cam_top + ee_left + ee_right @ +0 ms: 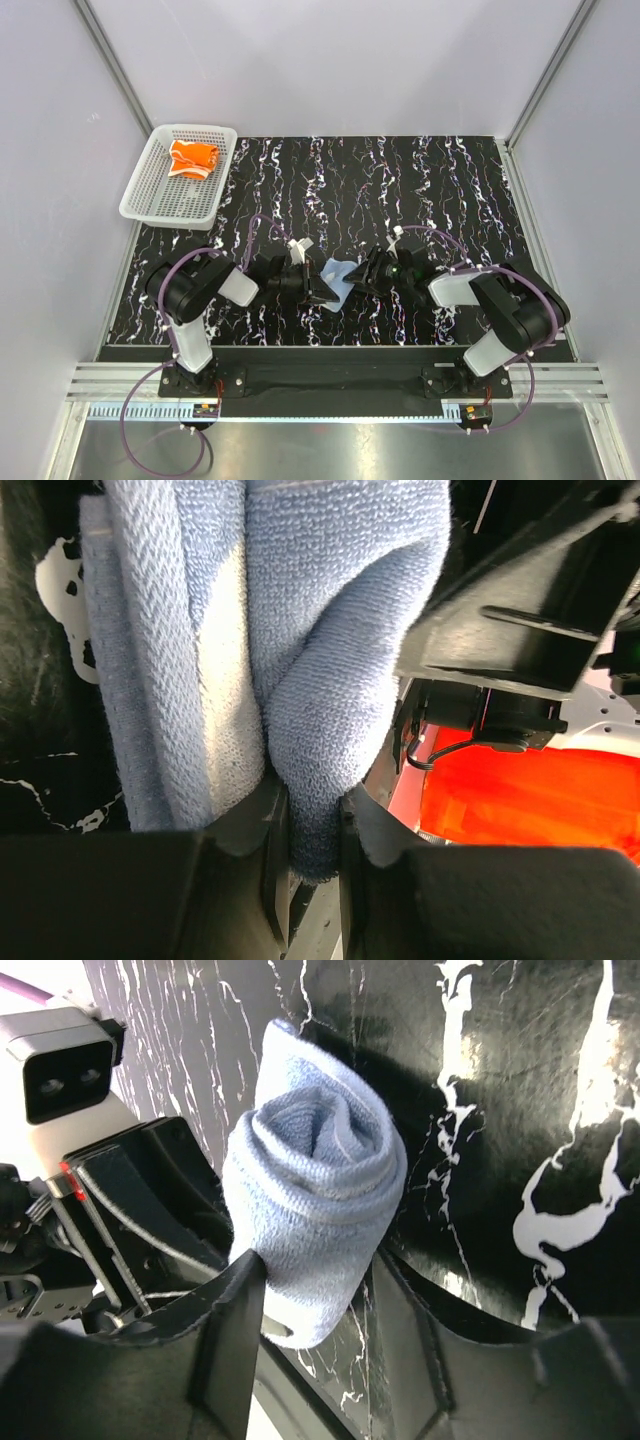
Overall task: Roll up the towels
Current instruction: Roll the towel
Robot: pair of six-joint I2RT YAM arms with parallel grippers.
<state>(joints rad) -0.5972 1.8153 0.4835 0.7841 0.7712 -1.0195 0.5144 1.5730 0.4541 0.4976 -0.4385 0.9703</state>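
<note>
In the top view, the towel (338, 275) is at the middle of the frame, toward the near edge of the surface (400, 180). The left tool (320, 290) is on its left and the right tool (362, 275) on its right. The basket (150, 190) sits at the upper left, on the surface's far left corner, with the second towel (193, 158) inside, toward its far end.

In the left wrist view, the towel (330, 630) fills the upper middle, its lower end pinched in the left tool (315, 820) at the bottom.

In the right wrist view, the towel (315, 1190) is at centre. The right tool (315, 1290) has a finger on either side of the towel's lower end, and the left tool (140, 1210) is at the left.
</note>
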